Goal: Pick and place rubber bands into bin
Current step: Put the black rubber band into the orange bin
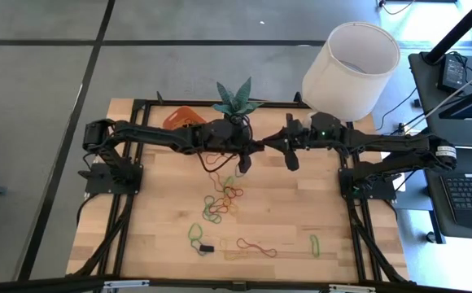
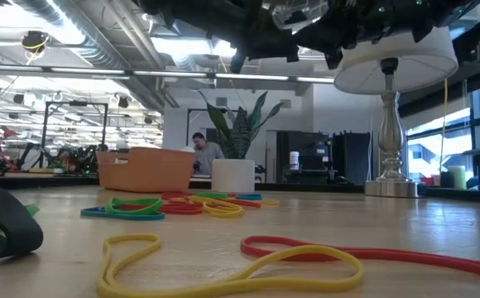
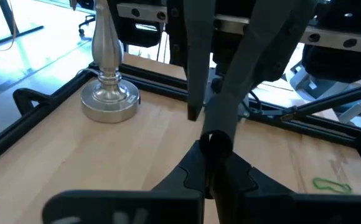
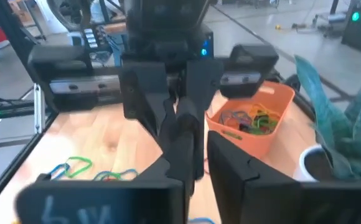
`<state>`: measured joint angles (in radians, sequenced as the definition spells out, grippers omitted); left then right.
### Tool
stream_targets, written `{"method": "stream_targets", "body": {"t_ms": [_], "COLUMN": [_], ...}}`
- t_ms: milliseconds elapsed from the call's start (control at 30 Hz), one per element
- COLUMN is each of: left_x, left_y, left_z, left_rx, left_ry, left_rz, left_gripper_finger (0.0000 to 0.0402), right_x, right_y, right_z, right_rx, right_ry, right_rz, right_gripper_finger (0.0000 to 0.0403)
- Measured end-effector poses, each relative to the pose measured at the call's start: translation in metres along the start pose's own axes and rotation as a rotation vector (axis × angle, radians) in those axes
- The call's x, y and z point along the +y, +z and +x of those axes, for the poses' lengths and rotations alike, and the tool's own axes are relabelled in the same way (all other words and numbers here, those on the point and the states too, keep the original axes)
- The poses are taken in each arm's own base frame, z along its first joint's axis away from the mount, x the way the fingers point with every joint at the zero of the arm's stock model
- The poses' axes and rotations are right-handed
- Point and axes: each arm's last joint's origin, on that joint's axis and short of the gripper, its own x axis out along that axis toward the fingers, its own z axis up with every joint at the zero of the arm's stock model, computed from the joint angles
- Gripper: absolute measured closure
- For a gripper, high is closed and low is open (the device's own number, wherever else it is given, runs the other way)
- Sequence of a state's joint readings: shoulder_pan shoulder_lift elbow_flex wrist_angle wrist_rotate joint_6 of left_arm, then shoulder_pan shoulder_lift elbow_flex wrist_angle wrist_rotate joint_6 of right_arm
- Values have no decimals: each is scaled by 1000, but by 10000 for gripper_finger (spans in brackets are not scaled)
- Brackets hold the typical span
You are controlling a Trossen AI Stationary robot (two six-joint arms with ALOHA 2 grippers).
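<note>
1. Orange shallow plastic bin (image 1: 181, 119): far left of the table by the plant; loops already inside, seen in the right wrist view.
2. Left gripper (image 1: 244, 159): raised at table centre, fingers pressed together; whether it pinches anything cannot be told.
3. Thin coloured rubber bands (image 1: 222, 203): scattered flat on the wood, below the grippers. Judged weightless, limp, stretchy; best pinched across one strand.
4. Right gripper (image 1: 291, 156): raised opposite the left; slightly open.
</note>
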<state>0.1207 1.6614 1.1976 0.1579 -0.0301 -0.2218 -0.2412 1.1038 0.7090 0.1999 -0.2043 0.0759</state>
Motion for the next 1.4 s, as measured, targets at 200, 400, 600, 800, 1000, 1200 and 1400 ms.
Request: {"method": "stream_targets", "body": {"t_ms": [200, 400, 600, 800, 1000, 1200, 1400], "left_x": [9, 27, 50, 88, 125, 151, 175], "left_y": [-4, 2, 4, -12, -42, -65, -91], "left_z": [-7, -46, -105, -134, -130, -111, -96], "left_rx": [96, 262, 463, 555, 675, 821, 953], "left_ry": [44, 187, 410, 520, 522, 469, 409], "left_rz": [-9, -60, -74, -157, -221, -180, -173], "left_gripper_finger": [396, 397, 397, 398, 398, 398, 383], "right_x": [-3, -4, -4, -4, -6, -9, -13], "right_y": [-3, -8, -10, -10, -15, -21, -26], "right_z": [-1, -1, -1, -1, 4, 9, 14], "right_rx": [28, 81, 99, 102, 123, 143, 139], "right_ry": [-17, -22, -25, -30, -82, -134, -228], "right_rz": [61, 73, 78, 125, 186, 292, 392], "right_gripper_finger": [307, 289, 291, 291, 292, 292, 292]}}
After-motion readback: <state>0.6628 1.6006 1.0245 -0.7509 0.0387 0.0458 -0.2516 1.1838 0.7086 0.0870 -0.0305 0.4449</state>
